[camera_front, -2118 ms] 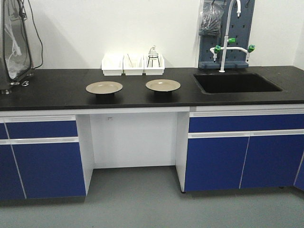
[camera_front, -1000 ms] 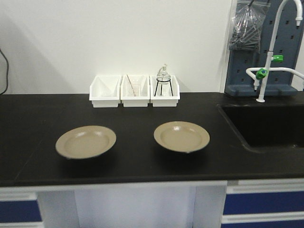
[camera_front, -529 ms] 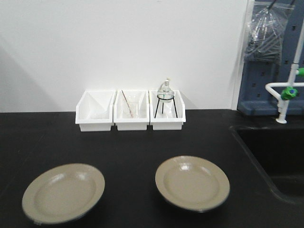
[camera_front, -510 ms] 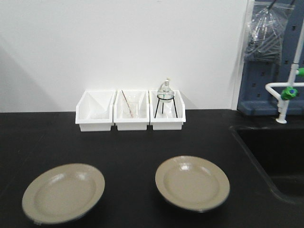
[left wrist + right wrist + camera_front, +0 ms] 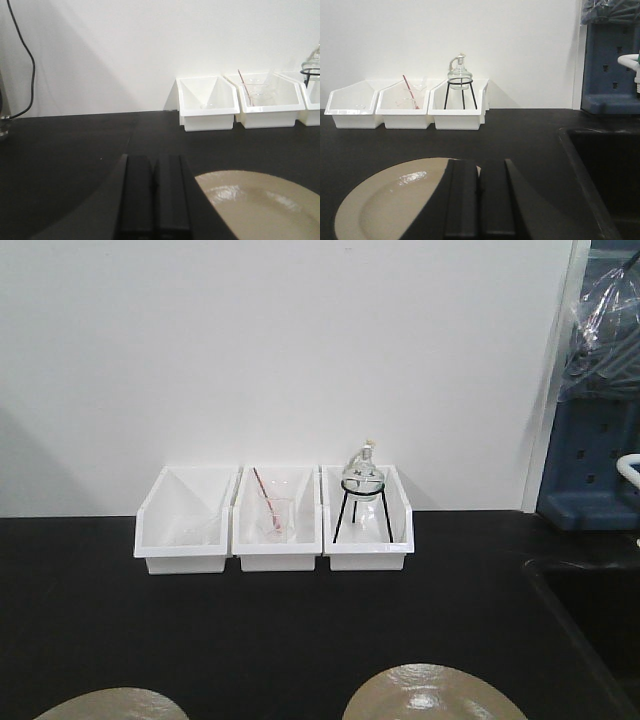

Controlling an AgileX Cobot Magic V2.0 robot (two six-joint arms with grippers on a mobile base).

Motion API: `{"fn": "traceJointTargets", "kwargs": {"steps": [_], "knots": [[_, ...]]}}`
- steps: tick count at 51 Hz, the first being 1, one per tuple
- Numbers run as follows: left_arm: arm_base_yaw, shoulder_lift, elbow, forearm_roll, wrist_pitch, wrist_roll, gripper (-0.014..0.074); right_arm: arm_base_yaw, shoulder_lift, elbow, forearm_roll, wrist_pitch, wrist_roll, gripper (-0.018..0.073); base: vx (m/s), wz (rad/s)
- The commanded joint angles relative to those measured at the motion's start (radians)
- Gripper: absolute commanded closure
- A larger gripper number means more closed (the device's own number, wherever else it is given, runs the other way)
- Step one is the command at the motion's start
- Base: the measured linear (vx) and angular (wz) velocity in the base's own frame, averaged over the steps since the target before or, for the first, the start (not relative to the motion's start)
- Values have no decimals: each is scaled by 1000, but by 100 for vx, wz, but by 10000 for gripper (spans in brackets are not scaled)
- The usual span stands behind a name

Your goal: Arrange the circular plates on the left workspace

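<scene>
Two beige circular plates rest on the black countertop. In the front view only their far rims show at the bottom edge: the left plate and the right plate. The left wrist view has the left plate lying just right of my left gripper, which is shut with its black fingers pressed together and nothing between them. My right gripper is also shut and empty; it hovers over the right edge of the right plate.
Three white bins line the back wall; one holds a glass beaker with a rod, another a flask on a black tripod. A recessed black sink lies to the right, below a blue pegboard. A black cable hangs far left.
The front view has moved in toward the counter. The plates have slid to the bottom edge of the picture and the bins look larger. Plates and bins have not shifted on the counter.
</scene>
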State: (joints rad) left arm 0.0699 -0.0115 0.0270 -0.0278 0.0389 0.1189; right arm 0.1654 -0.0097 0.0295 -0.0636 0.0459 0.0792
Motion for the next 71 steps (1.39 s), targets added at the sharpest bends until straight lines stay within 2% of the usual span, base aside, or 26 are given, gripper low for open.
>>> {"fn": "traceJointTargets", "kwargs": {"steps": [1, 33, 37, 41, 43, 46, 48, 50, 52, 55, 59, 61, 63, 66, 71], "knots": [[-7, -16, 20, -3, -84, -10, 596, -4, -12, 21, -12, -79, -10, 561, 21, -5], [-7, -16, 20, -3, -84, -10, 596, -4, -12, 21, -12, -79, -10, 561, 6, -1], [-7, -16, 20, -3, -115, -7, 596, -4, -12, 21, -12, -98, -10, 561, 0, 0], [-7, -16, 16, -18, -178, -17, 596, -4, -12, 18, 16, -179, 24, 561, 0, 0], [-7, -16, 4, -77, -220, -76, 596, -4, -12, 8, 72, -231, 90, 561, 0, 0], [-8, -16, -23, -166, -227, -184, 596, -4, -11, -24, 169, -220, 186, 561, 0, 0], [-8, -13, -71, -225, -179, -269, 596, -4, -5, -51, 225, -201, 245, 561, 0, 0], [-8, -11, -104, -245, -109, -314, 596, -4, 12, -82, 267, -181, 298, 561, 0, 0], [-8, 2, -146, -245, -39, -331, 596, -4, 40, -108, 295, -163, 329, 561, 0, 0], [-8, 37, -213, -242, 75, -312, 596, -4, 102, -158, 331, -115, 370, 561, 0, -1], [-8, 136, -308, -280, 235, -270, 596, -4, 204, -236, 363, -13, 396, 561, 0, -1], [-8, 203, -348, -340, 298, -240, 596, -4, 295, -281, 380, 70, 390, 561, 0, 0], [-10, 265, -383, -441, 350, -184, 596, -4, 368, -320, 399, 130, 373, 561, 0, 0], [-22, 369, -421, -588, 405, -67, 596, -1, 489, -386, 441, 220, 303, 561, 0, 0], [-44, 538, -484, -901, 519, 258, 596, 36, 686, -499, 570, 336, 62, 561, 0, 0]]}}
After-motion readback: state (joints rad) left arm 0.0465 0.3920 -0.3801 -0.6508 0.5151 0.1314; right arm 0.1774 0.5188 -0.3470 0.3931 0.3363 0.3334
